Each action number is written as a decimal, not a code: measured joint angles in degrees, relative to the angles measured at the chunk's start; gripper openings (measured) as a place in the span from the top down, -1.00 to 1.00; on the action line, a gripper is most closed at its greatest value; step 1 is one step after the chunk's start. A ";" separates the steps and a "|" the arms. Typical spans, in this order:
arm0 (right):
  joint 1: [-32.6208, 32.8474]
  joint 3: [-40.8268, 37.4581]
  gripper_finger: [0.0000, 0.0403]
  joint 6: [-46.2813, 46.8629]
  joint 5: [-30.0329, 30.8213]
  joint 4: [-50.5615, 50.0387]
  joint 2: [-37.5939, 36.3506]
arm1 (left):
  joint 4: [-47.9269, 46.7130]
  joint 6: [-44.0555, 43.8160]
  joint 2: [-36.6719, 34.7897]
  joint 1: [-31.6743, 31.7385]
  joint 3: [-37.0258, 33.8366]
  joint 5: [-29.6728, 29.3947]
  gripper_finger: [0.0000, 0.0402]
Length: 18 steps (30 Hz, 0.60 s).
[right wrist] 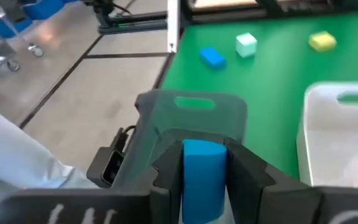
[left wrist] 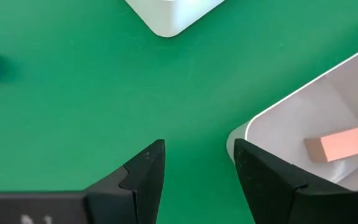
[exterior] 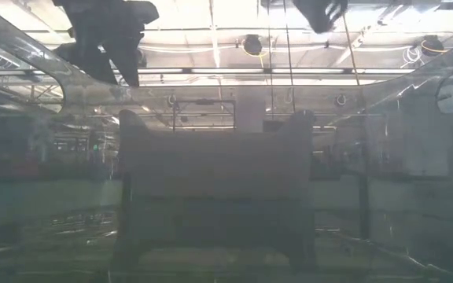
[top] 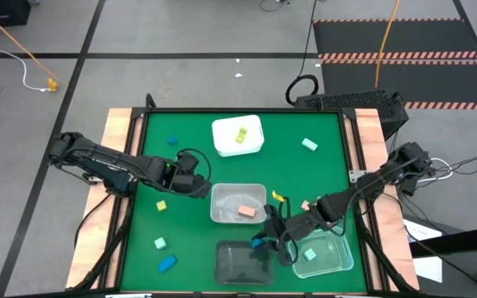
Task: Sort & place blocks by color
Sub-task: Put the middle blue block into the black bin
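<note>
Pinched in my right gripper (right wrist: 202, 177) is a blue block (right wrist: 202, 167), squeezed on its flat sides over the dark tub (top: 243, 263). It looks light, rigid and smooth, so a firm mid-side grip suits. My left gripper (left wrist: 197, 180) hangs spread beside the clear tub (left wrist: 328, 93) holding a salmon block (left wrist: 339, 144).

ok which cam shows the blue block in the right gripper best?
Right wrist view: the blue block fills the middle, clamped between the right gripper's fingers over the dark tub. High view shows only a blue speck. Low and left wrist views don't show it.
</note>
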 joint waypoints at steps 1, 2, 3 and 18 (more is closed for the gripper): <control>0.37 0.00 0.62 -1.41 0.03 0.79 -0.02 | -0.01 -0.33 0.00 0.00 0.00 0.02 0.05; 0.72 0.00 0.62 -2.72 0.21 1.62 -0.01 | -0.03 -0.54 0.00 0.00 0.00 0.00 0.05; 1.06 0.01 0.62 -3.88 0.92 2.39 -0.01 | -0.02 -0.87 0.00 0.00 0.00 0.00 0.05; 2.16 0.07 0.55 -3.92 4.18 6.55 -0.02 | 3.53 -1.78 0.02 0.00 0.00 0.08 0.07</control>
